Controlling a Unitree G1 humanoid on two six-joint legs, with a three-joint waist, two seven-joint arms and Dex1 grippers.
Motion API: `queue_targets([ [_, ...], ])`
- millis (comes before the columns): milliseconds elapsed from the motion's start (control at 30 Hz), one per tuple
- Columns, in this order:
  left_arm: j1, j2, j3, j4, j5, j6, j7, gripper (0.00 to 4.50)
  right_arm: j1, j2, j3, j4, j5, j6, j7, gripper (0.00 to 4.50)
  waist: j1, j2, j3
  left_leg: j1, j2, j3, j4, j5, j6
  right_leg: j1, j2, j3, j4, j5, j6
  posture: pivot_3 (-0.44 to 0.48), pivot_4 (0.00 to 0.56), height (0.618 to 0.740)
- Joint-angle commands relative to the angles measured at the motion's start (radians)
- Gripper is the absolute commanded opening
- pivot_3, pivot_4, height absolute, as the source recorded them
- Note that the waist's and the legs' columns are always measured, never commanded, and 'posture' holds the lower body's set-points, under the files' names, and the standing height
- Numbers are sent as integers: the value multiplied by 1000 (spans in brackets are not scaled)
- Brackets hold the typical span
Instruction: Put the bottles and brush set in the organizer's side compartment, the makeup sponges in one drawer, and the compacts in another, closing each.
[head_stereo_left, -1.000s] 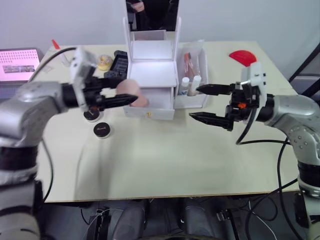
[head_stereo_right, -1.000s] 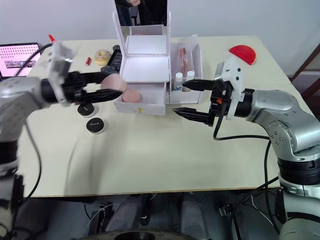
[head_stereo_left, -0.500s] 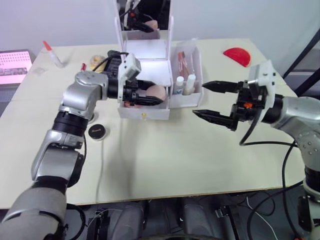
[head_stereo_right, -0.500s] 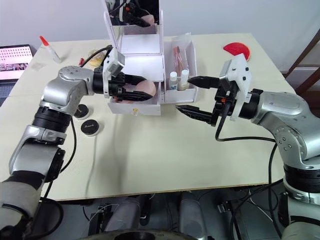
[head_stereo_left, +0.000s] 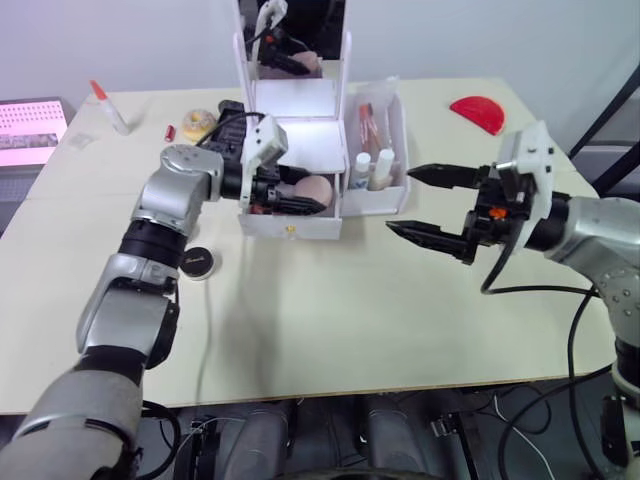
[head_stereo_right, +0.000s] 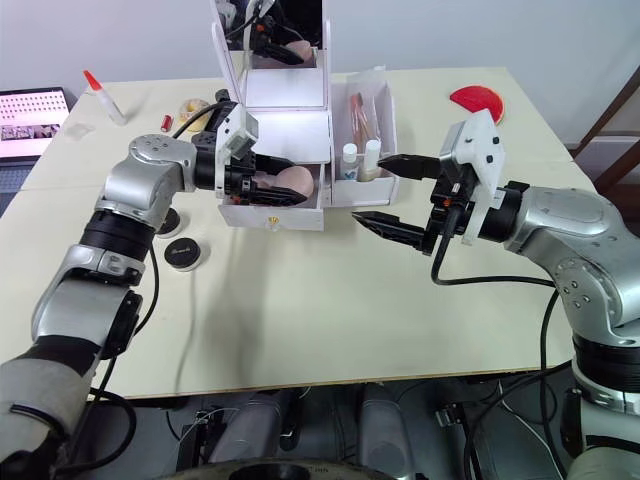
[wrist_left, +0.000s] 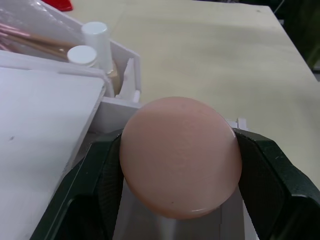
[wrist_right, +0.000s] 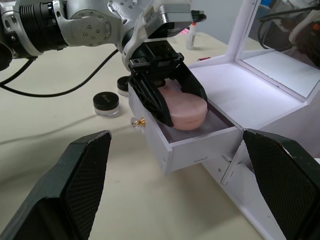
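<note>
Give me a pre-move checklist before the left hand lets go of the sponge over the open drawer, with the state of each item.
1. Round pale pink makeup sponge gripped by the left hand: ok, a black finger presses on each side.
2. White plastic drawer of the mirrored organizer pulled open: ok.
3. Sponge over the drawer cavity rather than its rim: ok in the right wrist view.
4. Other sponge already inside: ok, it lies on the drawer floor.
5. Right hand away from the drawer: ok, open and off to the side above the table.
6. Two small round black compacts still on the table outside the drawer: ok, left for later.
</note>
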Motion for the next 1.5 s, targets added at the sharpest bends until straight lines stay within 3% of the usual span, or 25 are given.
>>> queue_targets([
  [33,-41,6,33,-5,9,-10,-5,4481,-8,-8,-30,-29,14,-10,-6,4500,-1,0,0,0,0,0,0,0,0,0,0,0,0,0,0,0,150,738],
  [500,-68,71,109,-95,-42,84,-56,4481,-21,5,-8,1,-5,-35,-3,4500,-2,0,0,0,0,0,0,0,0,0,0,0,1,0,0,0,150,738],
  [700,46,182,176,-309,-143,250,-97,4481,-19,2,-8,-2,-1,-37,-5,4500,-10,0,0,0,0,0,0,0,0,-1,0,0,2,0,0,0,150,738],
  [833,235,290,228,-548,-257,397,-120,3219,-6,-8,-15,-10,2,-29,-6,4500,-24,0,0,0,0,-1,-1,0,0,-1,0,0,2,0,0,0,150,738],
  [967,364,349,237,-664,-290,438,-103,1113,6,-17,-25,-12,4,-28,-3,4500,-21,0,0,0,0,-1,-1,0,0,-1,0,0,2,0,0,0,150,738],
  [1033,418,364,215,-684,-248,392,-75,105,6,-22,-26,-5,0,-31,1,4500,-19,0,0,0,0,-1,-1,0,0,-1,0,0,2,0,0,0,150,738],
  [1167,432,322,181,-669,-191,335,17,40,4,-27,-25,2,-6,-34,4,4500,-11,0,0,0,0,-1,0,0,0,0,-1,0,1,-1,-1,0,150,738],
  [1500,316,157,130,-446,-55,198,204,40,3,-39,-29,-22,8,-19,-9,4500,2,0,0,0,0,0,0,0,0,0,0,0,1,0,0,0,150,738],
])
